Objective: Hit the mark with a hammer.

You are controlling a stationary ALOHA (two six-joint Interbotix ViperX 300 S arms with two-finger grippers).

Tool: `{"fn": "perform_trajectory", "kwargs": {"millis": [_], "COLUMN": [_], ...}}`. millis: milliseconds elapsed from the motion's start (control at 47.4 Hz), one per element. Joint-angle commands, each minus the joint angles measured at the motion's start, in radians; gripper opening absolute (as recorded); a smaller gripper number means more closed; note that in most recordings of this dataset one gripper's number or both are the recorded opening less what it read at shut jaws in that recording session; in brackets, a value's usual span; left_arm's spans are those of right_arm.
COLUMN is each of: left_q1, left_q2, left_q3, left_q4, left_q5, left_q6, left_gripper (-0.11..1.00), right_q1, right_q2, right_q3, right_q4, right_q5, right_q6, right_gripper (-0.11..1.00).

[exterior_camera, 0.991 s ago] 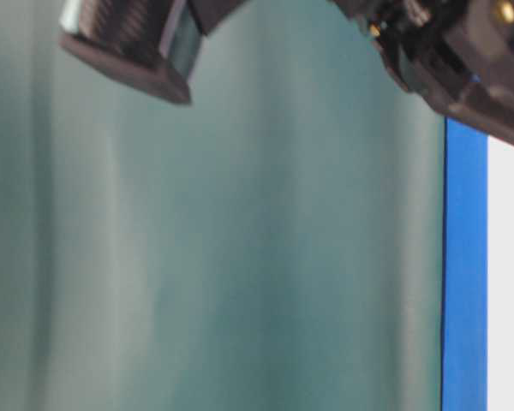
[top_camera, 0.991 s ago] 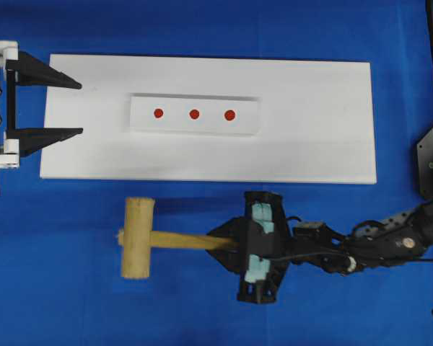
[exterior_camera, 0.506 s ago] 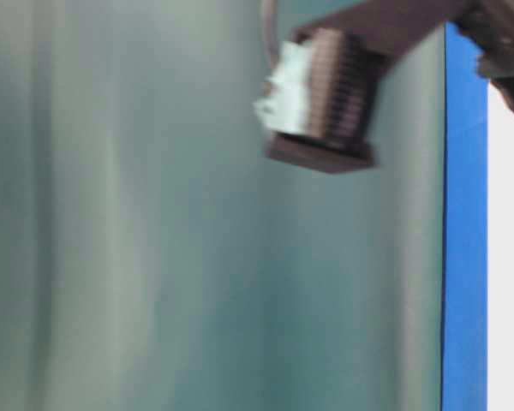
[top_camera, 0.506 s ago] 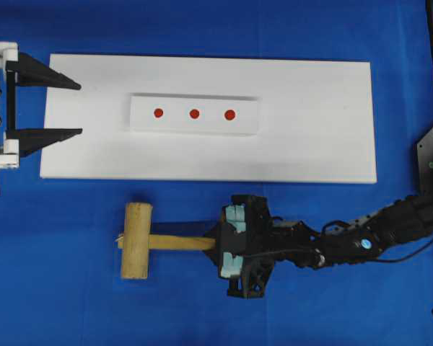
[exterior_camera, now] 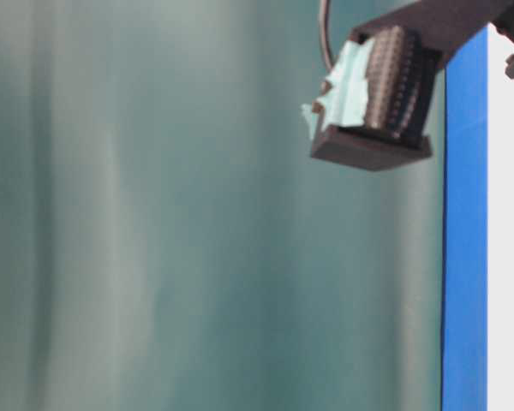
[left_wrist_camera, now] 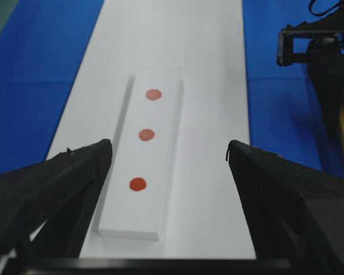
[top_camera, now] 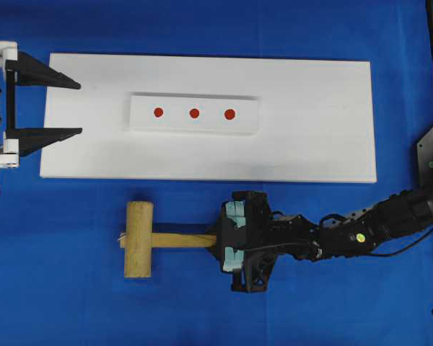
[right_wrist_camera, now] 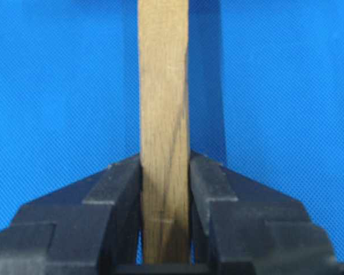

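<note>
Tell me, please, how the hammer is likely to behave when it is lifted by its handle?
The hammer looks stiff, being solid wood. Its thick head sits far from the right pincer, so it may droop head-down. The flat-sided handle should resist twisting between the closed fingers.

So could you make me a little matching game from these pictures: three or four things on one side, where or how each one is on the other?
Things:
1. hammer
2. red dots
3. left gripper
4. right gripper

States:
A. on the small white block
B. open, at the end of the white board
C. head over blue cloth, handle gripped
D. shut on the wooden handle

Pairs: 1-C, 2-A, 3-B, 4-D
</note>
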Motion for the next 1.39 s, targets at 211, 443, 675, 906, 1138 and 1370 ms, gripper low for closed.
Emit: {"fn": "perform_trajectory", "kwargs": {"millis": [211,443,675,906,1138,1370], "left_q1": [0.003,0.003,0.003,0.003,0.003,0.002], "left_q2": [0.002,0.002,0.0,-0.012,-0.02,-0.034], "left_q3": [-0.009,-0.009,-0.008,-0.008,-0.006,-0.003], "left_q4": [0.002,0.002,0.002,0.002,0.002,0.002], "left_q5": [-0.008,-0.003,0.005,0.006,0.011,0.015], "left_q6": [0.0,-0.002,0.0,-0.002,-0.002,0.0], "left_gripper": [0.79,0.79,0.79,0.79,0.79,0.79], "right_q1": [-0.003,-0.003,-0.003,-0.006,-0.026,-0.028], "right_q2": [-0.014,-0.055,-0.219,-0.463,-0.749,-1.046], "right_q3": [-0.002,0.006,0.054,0.144,0.334,0.5], "right_q4": [-0.003,-0.003,-0.003,0.0,0.023,0.031], "right_q5": [0.014,0.006,-0.017,-0.054,-0.13,-0.146], "right_q6": [-0.002,-0.006,-0.057,-0.167,-0.218,-0.261], "right_gripper": [0.13,0.73,0.78,0.79,0.79,0.78]}}
